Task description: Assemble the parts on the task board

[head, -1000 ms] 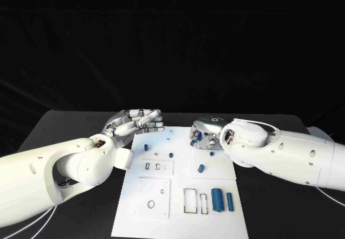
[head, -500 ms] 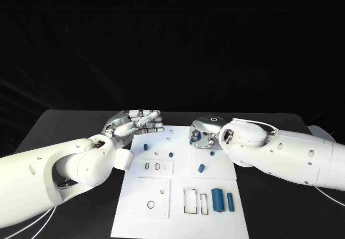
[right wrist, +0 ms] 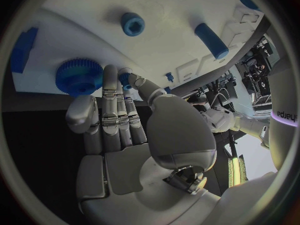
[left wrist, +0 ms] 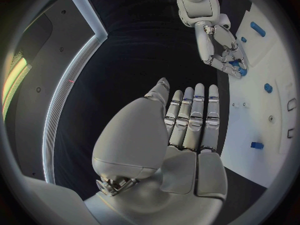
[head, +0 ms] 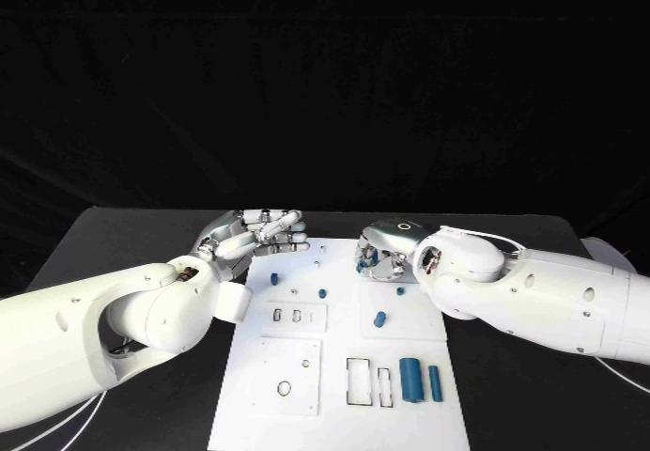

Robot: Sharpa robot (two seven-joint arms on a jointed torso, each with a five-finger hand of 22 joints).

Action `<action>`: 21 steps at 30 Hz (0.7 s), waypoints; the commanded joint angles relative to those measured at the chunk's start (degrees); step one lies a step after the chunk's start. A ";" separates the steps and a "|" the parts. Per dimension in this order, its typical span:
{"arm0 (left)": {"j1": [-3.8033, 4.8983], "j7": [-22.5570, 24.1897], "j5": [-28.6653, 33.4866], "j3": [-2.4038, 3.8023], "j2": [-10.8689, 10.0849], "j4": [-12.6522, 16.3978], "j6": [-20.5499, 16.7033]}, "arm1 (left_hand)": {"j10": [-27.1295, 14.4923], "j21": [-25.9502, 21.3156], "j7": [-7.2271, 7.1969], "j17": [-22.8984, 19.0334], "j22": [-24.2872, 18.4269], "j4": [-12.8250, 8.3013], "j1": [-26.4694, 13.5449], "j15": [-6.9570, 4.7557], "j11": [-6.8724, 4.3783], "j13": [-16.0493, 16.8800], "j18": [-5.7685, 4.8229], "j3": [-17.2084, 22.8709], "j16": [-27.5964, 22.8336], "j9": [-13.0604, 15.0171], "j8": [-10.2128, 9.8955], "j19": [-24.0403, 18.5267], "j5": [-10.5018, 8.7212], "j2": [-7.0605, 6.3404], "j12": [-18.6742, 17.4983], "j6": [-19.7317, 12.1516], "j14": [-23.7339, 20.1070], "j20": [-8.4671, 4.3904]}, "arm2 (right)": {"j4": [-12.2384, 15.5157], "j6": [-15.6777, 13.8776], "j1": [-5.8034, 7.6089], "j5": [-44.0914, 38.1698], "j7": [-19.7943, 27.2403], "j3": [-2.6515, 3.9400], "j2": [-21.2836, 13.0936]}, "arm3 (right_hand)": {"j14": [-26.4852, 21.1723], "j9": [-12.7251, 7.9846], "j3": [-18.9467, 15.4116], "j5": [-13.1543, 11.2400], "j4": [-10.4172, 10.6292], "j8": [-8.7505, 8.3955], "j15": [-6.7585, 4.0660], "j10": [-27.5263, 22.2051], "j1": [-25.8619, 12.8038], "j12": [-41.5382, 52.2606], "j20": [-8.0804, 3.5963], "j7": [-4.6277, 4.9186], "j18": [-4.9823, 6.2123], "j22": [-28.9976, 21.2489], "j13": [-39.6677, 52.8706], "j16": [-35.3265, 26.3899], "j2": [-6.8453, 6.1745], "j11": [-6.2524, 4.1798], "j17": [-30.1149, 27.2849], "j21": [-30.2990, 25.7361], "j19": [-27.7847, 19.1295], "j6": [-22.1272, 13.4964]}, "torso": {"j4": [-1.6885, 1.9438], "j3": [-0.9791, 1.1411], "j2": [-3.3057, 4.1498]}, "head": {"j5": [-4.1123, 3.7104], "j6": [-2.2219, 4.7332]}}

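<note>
Care with the pinch is what this step seems to ask for. From the head view, the white flat task board (head: 346,357) lies in the middle of the black bench (head: 122,244), with small blue parts scattered on it: a short peg (head: 273,278) near the far left, a stubby piece (head: 379,318) at the middle, and two upright blue cylinders (head: 419,378) beside the rectangular slots at the near right. The right hand (head: 380,254) hangs over the far edge of the board with its fingers curled down; the left hand (head: 260,232) hovers off the far left corner, holding nothing.

Turning to the left wrist view, the left hand (left wrist: 187,130) has its fingers straight and laid side by side, empty. Across the board, the right hand (left wrist: 222,50) appears to nip a small blue part (left wrist: 235,65) at its fingertips.

Closer in, the right wrist view shows the right hand (right wrist: 119,120) with its fingers reaching to the board beside a blue toothed gear wheel (right wrist: 79,76), a fingertip and thumb closing on a tiny blue piece (right wrist: 125,80). A blue ring-shaped bush (right wrist: 132,23) and a blue round rod (right wrist: 210,40) lie farther off.

Judging from this, the hand would do well to keep the pinch square and light, lift straight up clear of the gear, and keep the left hand away.
</note>
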 commanded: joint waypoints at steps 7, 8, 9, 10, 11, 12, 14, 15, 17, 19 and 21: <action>0.11 0.26 -0.28 0.05 0.15 -0.60 0.99 | 0.47 -0.23 0.10 -0.07 -0.05 0.07 -0.53 0.02 0.13 0.00 0.75 -0.40 -0.09 -0.09 -0.34 0.32 0.03 0.12 -0.35 0.09 0.19 0.00 | 0.24 -6.36 1.03 -1.54 -1.93 0.60 0.89 | -0.15 0.30 0.77 1.10 0.43 0.34 -0.35 0.61 0.18 0.30 -0.17 0.01 -1.05 -0.40 0.20 -0.50 -0.15 -0.05 0.38 0.05 -0.10 0.38 | 0.18 -0.11 0.12 | -0.36 0.86; 0.11 0.24 -0.26 0.05 0.15 -0.61 0.97 | 0.47 -0.23 0.10 -0.07 -0.05 0.07 -0.53 0.02 0.13 0.00 0.75 -0.40 -0.09 -0.09 -0.34 0.32 0.03 0.12 -0.35 0.09 0.19 0.00 | -0.07 -6.66 1.15 -1.56 -2.01 0.62 1.21 | -0.15 0.30 0.77 1.10 0.43 0.34 -0.35 0.61 0.18 0.30 -0.17 0.01 -1.05 -0.40 0.20 -0.50 -0.15 -0.05 0.38 0.05 -0.10 0.38 | 0.14 -0.13 0.17 | -0.36 0.97; 0.11 0.21 -0.13 0.05 0.16 -0.61 0.95 | 0.47 -0.23 0.10 -0.07 -0.05 0.07 -0.53 0.02 0.13 0.00 0.75 -0.40 -0.09 -0.09 -0.34 0.32 0.03 0.12 -0.35 0.09 0.19 0.00 | -0.41 -6.88 1.23 -1.56 -2.03 0.64 1.57 | -0.15 0.32 0.80 1.15 0.47 0.33 -0.34 0.60 0.14 0.29 -0.17 0.02 -1.05 -0.37 0.21 -0.51 -0.21 -0.04 0.41 0.06 -0.12 0.38 | 0.12 -0.15 0.19 | -0.33 1.01; 0.11 0.19 0.10 0.05 0.17 -0.59 0.92 | 0.47 -0.23 0.10 -0.07 -0.05 0.07 -0.53 0.02 0.13 0.00 0.75 -0.40 -0.09 -0.09 -0.34 0.32 0.03 0.12 -0.35 0.09 0.19 0.00 | -0.80 -7.05 1.30 -1.53 -1.99 0.65 1.94 | -0.14 0.35 0.82 1.17 0.56 0.33 -0.33 0.60 0.05 0.28 -0.17 0.03 -1.05 -0.35 0.22 -0.53 -0.28 -0.02 0.46 0.07 -0.14 0.37 | 0.11 -0.17 0.20 | -0.29 0.99; 0.11 0.19 0.31 0.05 0.17 -0.57 0.90 | 0.48 -0.25 0.10 -0.08 -0.07 0.05 -0.50 0.03 0.13 0.01 0.75 -0.39 -0.13 -0.09 -0.38 0.31 0.03 0.16 -0.40 0.10 0.20 0.00 | -1.23 -7.19 1.35 -1.50 -1.93 0.67 2.36 | -0.12 0.37 0.84 1.01 0.67 0.31 -0.32 0.59 -0.03 0.27 -0.17 0.04 -1.05 -0.34 0.23 -0.54 -0.32 -0.02 0.50 0.08 -0.18 0.34 | 0.12 -0.12 0.23 | -0.27 1.01; 0.11 0.18 0.48 0.05 0.17 -0.56 0.88 | 0.48 -0.26 0.11 -0.08 -0.08 0.05 -0.49 0.03 0.13 0.01 0.75 -0.39 -0.15 -0.09 -0.39 0.31 0.03 0.18 -0.42 0.10 0.20 0.01 | -1.69 -7.31 1.40 -1.47 -1.87 0.68 2.81 | -0.10 0.39 0.88 0.81 0.78 0.29 -0.31 0.58 -0.11 0.26 -0.16 0.03 -1.05 -0.31 0.25 -0.55 -0.35 -0.02 0.56 0.09 -0.20 0.30 | 0.15 -0.11 0.23 | -0.20 1.08; 0.11 0.17 0.73 0.05 0.17 -0.54 0.86 | 0.48 -0.26 0.11 -0.08 -0.08 0.05 -0.49 0.03 0.13 0.01 0.75 -0.39 -0.15 -0.09 -0.39 0.31 0.03 0.18 -0.42 0.10 0.20 0.01 | -2.81 -7.54 1.47 -1.37 -1.67 0.70 3.93 | -0.09 0.41 0.92 0.64 0.87 0.27 -0.31 0.59 -0.16 0.26 -0.16 0.04 -1.05 -0.25 0.27 -0.57 -0.38 -0.02 0.60 0.11 -0.21 0.25 | 0.14 0.01 0.29 | -0.26 1.24; 0.11 0.17 0.78 0.05 0.17 -0.53 0.85 | 0.49 -0.26 0.11 -0.08 -0.08 0.05 -0.49 0.03 0.13 0.01 0.75 -0.39 -0.15 -0.09 -0.39 0.31 0.03 0.18 -0.42 0.11 0.20 0.01 | -3.07 -7.57 1.48 -1.33 -1.61 0.70 4.21 | -0.09 0.41 0.92 0.64 0.87 0.27 -0.31 0.59 -0.16 0.26 -0.16 0.04 -1.05 -0.25 0.27 -0.57 -0.38 -0.02 0.60 0.11 -0.21 0.25 | 0.15 -0.03 0.33 | -0.40 1.32; 0.11 0.20 0.88 0.05 0.16 -0.49 0.83 | 0.50 -0.27 0.11 -0.09 -0.09 0.04 -0.48 0.03 0.13 0.01 0.75 -0.38 -0.16 -0.09 -0.40 0.31 0.03 0.20 -0.44 0.12 0.21 0.01 | -3.92 -7.60 1.52 -1.14 -1.39 0.71 5.16 | -0.09 0.41 0.92 0.64 0.87 0.26 -0.31 0.58 -0.16 0.26 -0.16 0.04 -1.06 -0.25 0.27 -0.57 -0.38 -0.02 0.60 0.12 -0.21 0.25 | 0.20 -0.09 0.39 | -0.45 1.37; 0.11 0.25 0.94 0.05 0.14 -0.48 0.80 | 0.50 -0.27 0.11 -0.09 -0.09 0.04 -0.48 0.03 0.13 0.01 0.75 -0.38 -0.16 -0.09 -0.40 0.31 0.03 0.20 -0.44 0.12 0.21 0.01 | -4.73 -7.52 1.54 -0.96 -1.18 0.72 6.14 | -0.08 0.43 0.98 0.47 0.95 0.21 -0.31 0.55 -0.19 0.24 -0.15 0.05 -1.09 -0.05 0.29 -0.58 -0.43 -0.02 0.66 0.23 -0.14 0.16 | 0.19 -0.09 0.45 | -0.40 1.33; 0.11 0.27 0.97 0.05 0.15 -0.51 0.79 | 0.50 -0.27 0.11 -0.09 -0.09 0.04 -0.48 0.03 0.13 0.01 0.75 -0.38 -0.16 -0.09 -0.40 0.31 0.03 0.20 -0.44 0.12 0.21 0.01 | -5.25 -7.44 1.55 -0.83 -1.03 0.72 6.79 | -0.08 0.43 0.98 0.47 0.95 0.21 -0.31 0.55 -0.19 0.24 -0.15 0.05 -1.09 -0.05 0.29 -0.58 -0.43 -0.02 0.66 0.23 -0.14 0.16 | 0.19 -0.07 0.46 | -0.38 1.32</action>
